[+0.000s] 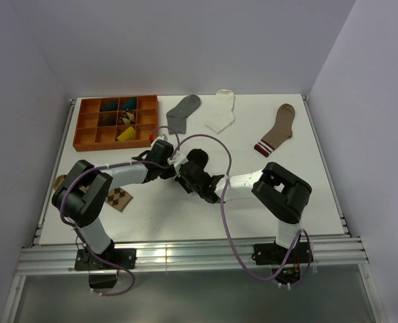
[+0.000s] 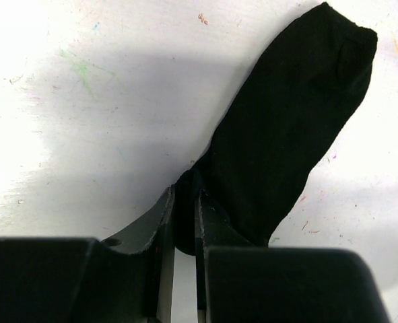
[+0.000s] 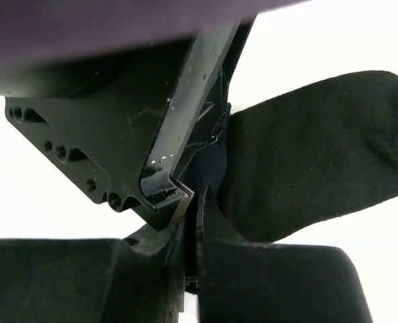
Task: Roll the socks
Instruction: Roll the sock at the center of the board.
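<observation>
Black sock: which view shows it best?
Left wrist: nearly the whole black sock lies in clear view, one end pinched in the left gripper. Right wrist shows only its rounded end, the rest blocked by that gripper. Top external: barely distinguishable.

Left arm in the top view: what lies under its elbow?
A diamond-patterned sock lies flat beneath the left arm. Its tan-and-brown end shows to the right; the middle is covered. A tan bit left of the arm may be its other end.

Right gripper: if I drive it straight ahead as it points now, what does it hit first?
The left gripper: its finger stands right against the tips of the right gripper, both shut on the black sock. Likely no free travel.
</observation>
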